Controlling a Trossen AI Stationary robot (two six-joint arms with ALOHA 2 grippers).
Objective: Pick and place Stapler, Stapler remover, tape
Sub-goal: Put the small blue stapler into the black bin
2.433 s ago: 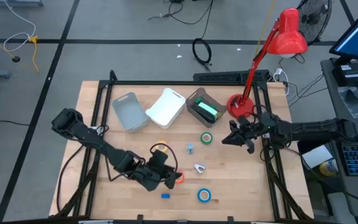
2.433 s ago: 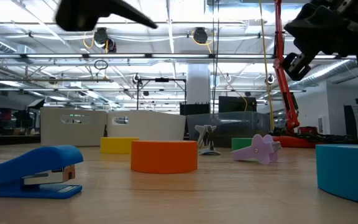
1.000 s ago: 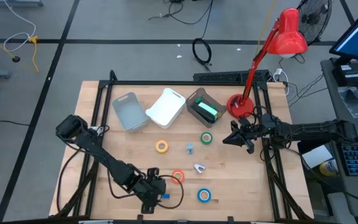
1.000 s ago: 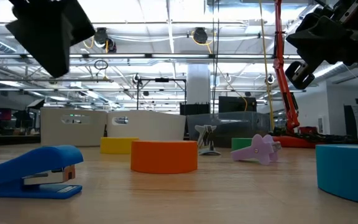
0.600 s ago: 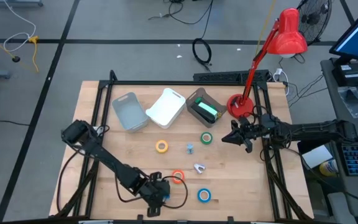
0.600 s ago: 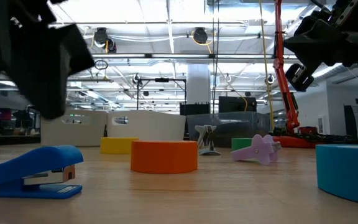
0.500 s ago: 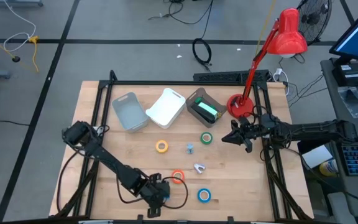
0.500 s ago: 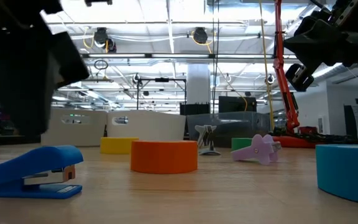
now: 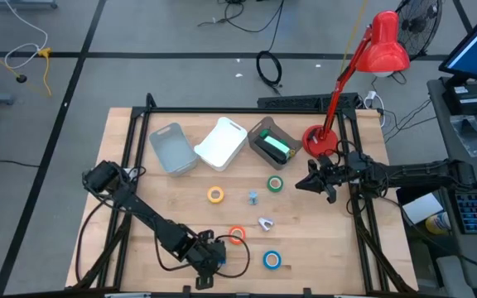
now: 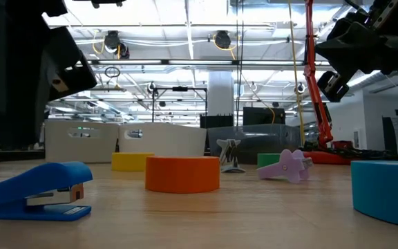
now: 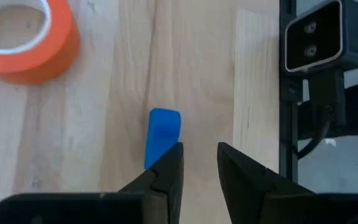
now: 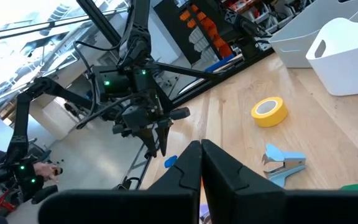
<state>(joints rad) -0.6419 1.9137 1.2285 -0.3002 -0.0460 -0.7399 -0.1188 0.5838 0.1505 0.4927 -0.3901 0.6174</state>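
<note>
No readable labels, left gripper [image 11: 199,155] beside blue stapler [image 11: 162,134]

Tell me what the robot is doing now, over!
Left tool low beside blue stapler, fingers narrowly apart, stapler not between them. Right tool shut, waiting at table's right edge. Orange tape close by.

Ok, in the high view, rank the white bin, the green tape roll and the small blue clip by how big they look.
1. White bin, clearly the largest.
2. Green tape roll.
3. Small blue clip, the smallest.
The camera looks down at a slant, but nearness hardly skews this order.

Pale smooth wooden table [image 11: 117,74]
</note>
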